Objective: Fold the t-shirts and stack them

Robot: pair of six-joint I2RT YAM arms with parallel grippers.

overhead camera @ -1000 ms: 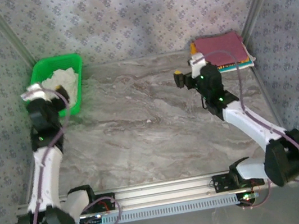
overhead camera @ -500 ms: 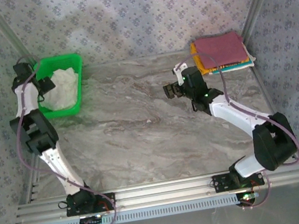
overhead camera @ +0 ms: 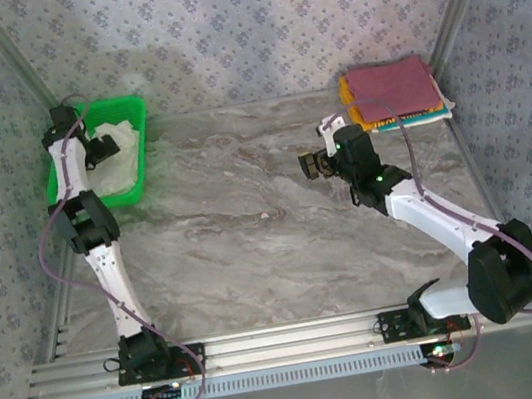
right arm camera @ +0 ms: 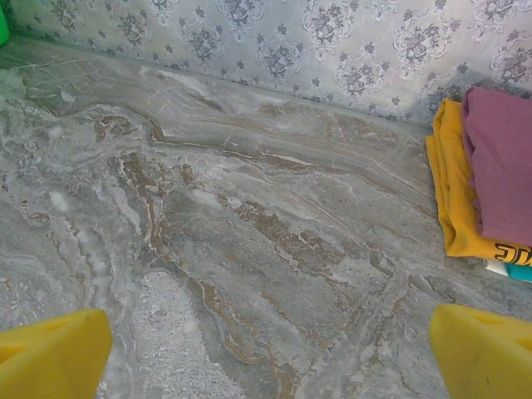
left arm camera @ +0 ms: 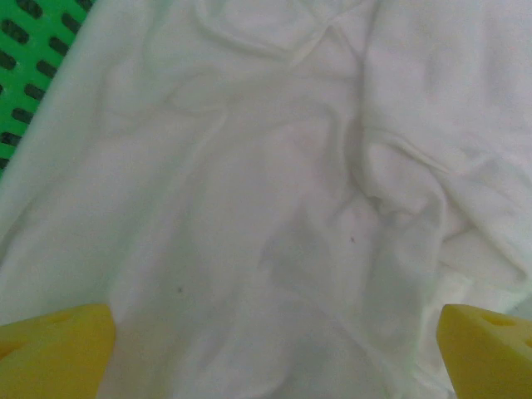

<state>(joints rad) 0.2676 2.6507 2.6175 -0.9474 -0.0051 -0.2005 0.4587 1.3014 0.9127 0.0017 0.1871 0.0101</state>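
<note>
**Bench status: one shirt in the basket, four stacked, both jaws wide**

Grey marble-pattern bench (overhead camera: 251, 232) is boxed in by floral-papered walls (overhead camera: 248, 20).

- Green mesh basket (overhead camera: 119, 103) is set at the far-left corner. Its slotted wall is seen at the top left of the left wrist view.
- White t-shirt (overhead camera: 121, 146) is bunched inside the basket, unfolded. Up close the cloth (left arm camera: 274, 183) is seen creased and rumpled.
- Left gripper (overhead camera: 86, 152) is reached over the basket and pointed down at the white t-shirt. Its jaws are spread wide, with cloth seen across the whole gap (left arm camera: 274, 349). Contact with the cloth cannot be told.
- Right gripper (overhead camera: 312, 160) is held over bare bench right of centre, near the stack but apart from it. Its jaws are also spread wide and nothing is gripped (right arm camera: 266, 349).
- Folded stack is placed at the far-right corner. Maroon t-shirt (overhead camera: 392, 88) is on top, with yellow t-shirt (overhead camera: 359, 116) under it, then teal t-shirt and white t-shirt at the bottom.
- Black lettering is seen on the near edge of the yellow t-shirt in the right wrist view.
</note>
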